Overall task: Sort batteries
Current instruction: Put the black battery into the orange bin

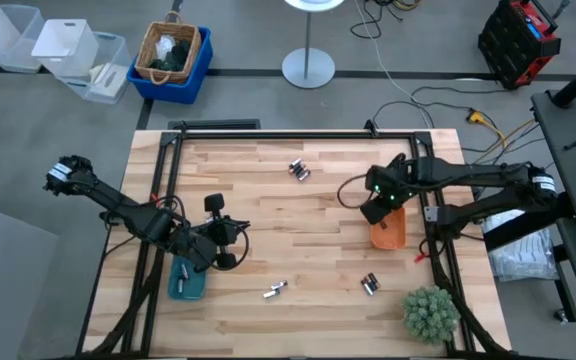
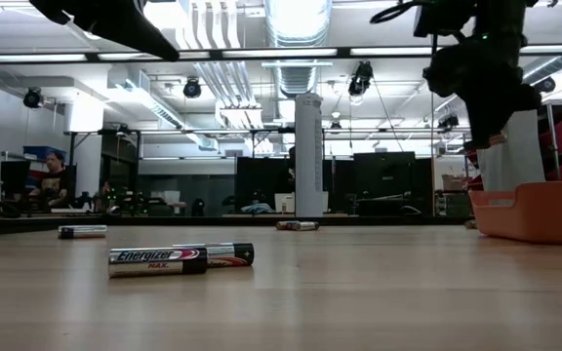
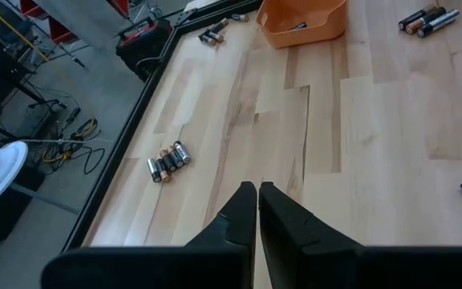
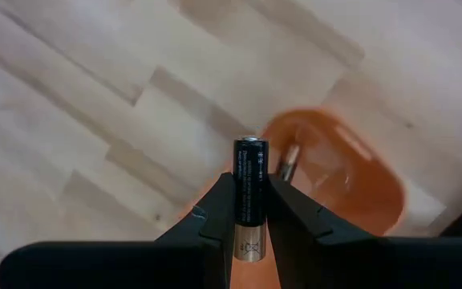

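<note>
Batteries: one in right claw, one in orange tray.

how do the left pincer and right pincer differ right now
The right pincer is shut on a battery; the left pincer is shut on nothing.
The right pincer hangs above the orange tray on the table's right side; the left pincer sits by the teal tray on the left side.
Both have dark fingers and are raised off the table.
</note>
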You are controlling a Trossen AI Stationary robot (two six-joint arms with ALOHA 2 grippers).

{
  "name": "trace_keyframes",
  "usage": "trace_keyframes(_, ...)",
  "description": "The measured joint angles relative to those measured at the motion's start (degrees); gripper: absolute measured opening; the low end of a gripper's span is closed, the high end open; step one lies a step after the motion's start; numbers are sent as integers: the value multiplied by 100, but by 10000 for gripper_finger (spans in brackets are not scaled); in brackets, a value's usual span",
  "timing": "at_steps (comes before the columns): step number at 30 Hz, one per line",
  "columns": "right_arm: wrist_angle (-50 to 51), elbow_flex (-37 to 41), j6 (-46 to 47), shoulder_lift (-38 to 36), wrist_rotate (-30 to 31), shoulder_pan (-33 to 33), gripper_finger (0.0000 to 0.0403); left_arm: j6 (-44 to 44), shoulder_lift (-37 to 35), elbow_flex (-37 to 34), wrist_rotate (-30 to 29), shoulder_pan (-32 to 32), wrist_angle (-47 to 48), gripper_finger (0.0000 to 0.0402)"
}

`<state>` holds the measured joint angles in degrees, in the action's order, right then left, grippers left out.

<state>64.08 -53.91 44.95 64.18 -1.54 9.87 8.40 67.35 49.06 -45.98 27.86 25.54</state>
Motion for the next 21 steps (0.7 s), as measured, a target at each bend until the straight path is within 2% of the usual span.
trace_keyframes(10, 323, 272, 855, -2, 17, -778, 54, 70, 0, 0, 2, 0, 0, 0)
trace_keyframes(21, 294, 571, 1302, -2, 204, -1170, 55, 109, 0, 0, 4, 0, 0, 0)
